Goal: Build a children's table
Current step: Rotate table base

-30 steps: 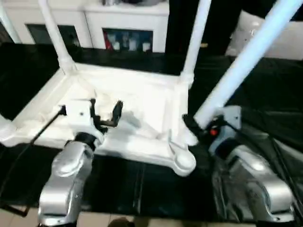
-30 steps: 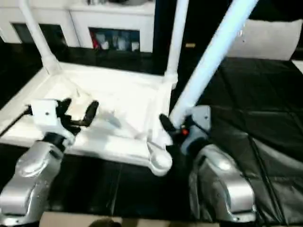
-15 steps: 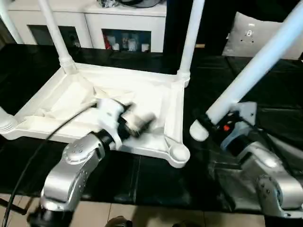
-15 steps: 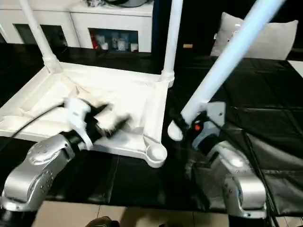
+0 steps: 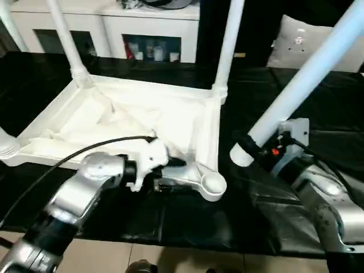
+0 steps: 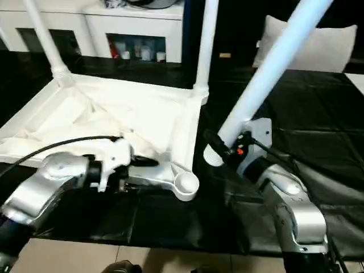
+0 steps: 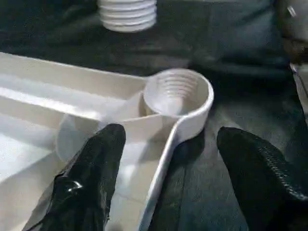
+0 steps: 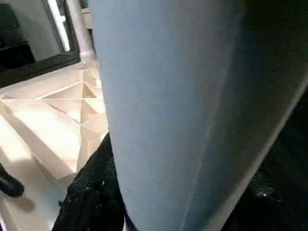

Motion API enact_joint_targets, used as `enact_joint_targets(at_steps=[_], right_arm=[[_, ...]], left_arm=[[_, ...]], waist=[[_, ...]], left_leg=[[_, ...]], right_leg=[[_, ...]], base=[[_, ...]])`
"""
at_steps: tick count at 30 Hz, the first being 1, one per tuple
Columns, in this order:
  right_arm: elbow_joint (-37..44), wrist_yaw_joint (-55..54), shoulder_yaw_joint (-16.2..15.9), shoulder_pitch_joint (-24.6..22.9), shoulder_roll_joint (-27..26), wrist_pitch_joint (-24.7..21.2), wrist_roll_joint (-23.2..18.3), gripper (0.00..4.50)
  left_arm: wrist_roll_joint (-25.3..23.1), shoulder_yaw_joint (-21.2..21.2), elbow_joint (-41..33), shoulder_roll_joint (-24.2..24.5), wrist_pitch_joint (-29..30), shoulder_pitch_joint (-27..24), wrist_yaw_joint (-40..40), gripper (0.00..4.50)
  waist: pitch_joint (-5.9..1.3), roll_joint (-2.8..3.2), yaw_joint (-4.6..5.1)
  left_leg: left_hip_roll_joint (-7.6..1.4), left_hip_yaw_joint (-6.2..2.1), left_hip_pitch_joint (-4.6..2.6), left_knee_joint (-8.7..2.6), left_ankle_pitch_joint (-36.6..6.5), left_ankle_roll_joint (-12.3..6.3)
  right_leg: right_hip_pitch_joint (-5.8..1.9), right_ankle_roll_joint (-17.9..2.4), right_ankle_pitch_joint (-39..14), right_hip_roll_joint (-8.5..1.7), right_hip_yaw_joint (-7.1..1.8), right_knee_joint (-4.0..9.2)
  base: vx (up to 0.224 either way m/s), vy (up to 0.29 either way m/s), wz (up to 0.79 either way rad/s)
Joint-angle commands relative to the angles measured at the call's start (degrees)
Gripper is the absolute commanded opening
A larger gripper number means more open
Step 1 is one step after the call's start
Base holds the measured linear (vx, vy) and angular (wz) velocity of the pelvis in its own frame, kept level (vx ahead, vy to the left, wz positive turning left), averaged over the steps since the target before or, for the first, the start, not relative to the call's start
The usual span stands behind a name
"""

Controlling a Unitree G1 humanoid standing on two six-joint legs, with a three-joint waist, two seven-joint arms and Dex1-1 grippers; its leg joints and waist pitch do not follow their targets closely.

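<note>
While the right gripper (image 5: 250, 149) stays clamped near the threaded end of the fourth leg (image 5: 301, 85), the left arm has been busy: a second ago the left gripper (image 6: 136, 170) was hovering over the middle of the ribbed underside, and now it's swung down to the near edge of the children's table (image 5: 142, 122), right beside the empty corner socket (image 7: 177, 92). In the wrist view one black finger (image 7: 94, 178) sits inside the rim and the other outside it on the dark cover, spread apart with the wall between them, nothing pinched yet. They look like they're starting to come together, so my guess is it's about to brace that corner.

The leg's threaded end (image 7: 127, 13) hangs just beside the socket, a little off to the robot's right and not in it, with the leg tilted up and away. It has barely shifted in the last half second.

Further back, the upside-down top lies on the black work surface (image 5: 318, 96) with two legs (image 5: 230, 45) standing upright in the far corners, and another seated at the left edge. Behind all that is a white cabinet (image 5: 151, 31) with dark glass compartments.

So three in, one to go, and that's the socket being lined up.
</note>
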State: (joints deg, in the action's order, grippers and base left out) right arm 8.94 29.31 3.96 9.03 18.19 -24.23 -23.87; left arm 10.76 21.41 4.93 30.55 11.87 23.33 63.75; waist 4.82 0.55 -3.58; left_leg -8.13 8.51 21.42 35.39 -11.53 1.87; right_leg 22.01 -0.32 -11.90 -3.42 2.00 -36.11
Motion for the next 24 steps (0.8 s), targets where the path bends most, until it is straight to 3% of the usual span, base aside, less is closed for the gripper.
enact_joint_targets(at_steps=[1, 3, 4, 6, 7, 8, 9, 11, 14, 19, 24], right_arm=[[0.9, 0.4, -0.7, 0.3, 0.4, 0.0, 1.0, 1.91], [1.1, 0.5, -0.6, 0.4, 0.2, -0.4, 0.6, 1.91], [0.8, 0.7, -0.3, 0.6, 0.0, -0.5, 0.3, 1.91], [-0.9, 0.5, 0.2, 0.1, -0.9, 1.2, 0.4, 1.91], [-1.1, -0.3, 0.2, -0.1, -1.7, 1.7, 0.6, 1.91], [-1.0, -0.6, 0.2, -0.1, -1.9, 1.7, 0.4, 1.91], [-0.6, -1.3, 0.2, 0.0, -2.5, 1.5, 0.1, 1.91], [0.4, -1.7, -0.3, -0.1, -2.7, 1.0, -0.2, 1.91], [1.0, -1.1, -1.0, -1.2, -2.1, 0.7, 0.1, 1.91], [1.2, -1.5, -0.7, -2.0, -2.2, 0.3, 0.5, 1.91], [1.4, -2.0, -1.2, -1.6, -2.7, 0.1, 0.5, 1.91]], left_arm=[[-2.8, 2.5, 2.6, 0.9, -3.1, 2.1, 2.9, 3.12], [-3.3, 3.0, 3.3, 1.0, -3.7, 2.8, 3.8, 2.97], [-3.6, 3.3, 4.2, 0.8, -4.4, 3.5, 4.9, 2.80], [-4.6, 4.3, 6.6, 0.8, -6.2, 4.2, 6.1, 2.72], [-5.6, 4.9, 7.4, 1.0, -7.5, 4.4, 6.1, 2.68], [-5.6, 4.9, 7.6, 1.0, -7.7, 4.5, 6.2, 2.63], [-5.6, 4.9, 8.2, 0.7, -8.2, 4.7, 6.4, 2.51], [-5.4, 4.7, 9.8, -0.2, -9.3, 5.6, 7.1, 2.33], [-6.4, 5.5, 11.7, -0.7, -10.9, 6.4, 7.5, 2.13], [-8.0, 6.3, 14.3, -1.3, -13.6, 7.0, 8.0, 1.67], [-10.1, 6.3, 18.6, -2.7, -16.5, 9.0, 6.2, 1.28]], waist=[[-4.50, 0.06, -0.36], [-4.61, 0.14, -0.50], [-4.33, 0.07, -0.54], [-4.10, 0.20, -0.73], [-4.39, 0.66, -0.88], [-4.28, 0.32, -0.76], [-4.22, 0.44, -0.86], [-3.63, 0.57, -0.80], [-3.80, 0.82, -1.16], [-3.93, 0.79, -1.50], [-3.83, 0.67, -1.54]], left_leg=[[-4.23, -1.03, -0.59, -4.98, -7.3, -1.03], [-4.30, -1.05, -0.62, -4.96, -7.0, -0.97], [-4.41, -1.09, -0.50, -5.08, -7.6, -0.84], [-4.39, -1.04, -0.67, -5.19, -9.8, -0.53], [-4.52, -1.20, -0.75, -5.21, -10.6, 0.15], [-4.60, -1.17, -0.68, -5.34, -11.2, 0.59], [-4.55, -1.19, -0.71, -5.35, -11.3, 0.67], [-4.60, -1.06, -0.81, -5.53, -12.8, 1.07], [-4.70, -1.12, -0.91, -5.58, -13.3, 1.38], [-4.73, -1.12, -0.83, -5.61, -12.8, 1.42], [-4.77, -1.09, -0.95, -5.68, -13.4, 1.52]], right_leg=[[-2.14, -13.3, -5.5, -5.10, -2.81, 4.11], [-2.29, -13.7, -4.3, -5.17, -2.78, 3.86], [-2.30, -14.2, -4.5, -5.35, -2.75, 3.94], [-2.08, -14.2, -7.2, -5.40, -2.81, 4.21], [-2.28, -14.2, -8.4, -5.59, -2.78, 4.12], [-2.23, -14.0, -8.9, -5.53, -2.82, 4.21], [-2.19, -13.9, -9.1, -5.55, -2.83, 4.27], [-1.77, -13.9, -10.5, -5.49, -2.94, 4.55], [-1.92, -13.5, -10.8, -5.51, -2.96, 4.51], [-2.01, -13.9, -8.2, -5.54, -2.93, 4.33], [-1.97, -13.5, -9.9, -5.69, -2.99, 4.56]], base=[[0.000, 0.000, 0.00], [0.000, 0.000, 0.00], [0.000, 0.000, 0.00], [0.000, 0.000, 0.00], [0.000, 0.000, 0.00], [0.000, 0.000, 0.00], [0.000, 0.000, 0.00], [0.000, 0.000, 0.00], [0.000, 0.000, 0.00], [0.000, 0.000, 0.00], [0.000, 0.000, 0.00]])
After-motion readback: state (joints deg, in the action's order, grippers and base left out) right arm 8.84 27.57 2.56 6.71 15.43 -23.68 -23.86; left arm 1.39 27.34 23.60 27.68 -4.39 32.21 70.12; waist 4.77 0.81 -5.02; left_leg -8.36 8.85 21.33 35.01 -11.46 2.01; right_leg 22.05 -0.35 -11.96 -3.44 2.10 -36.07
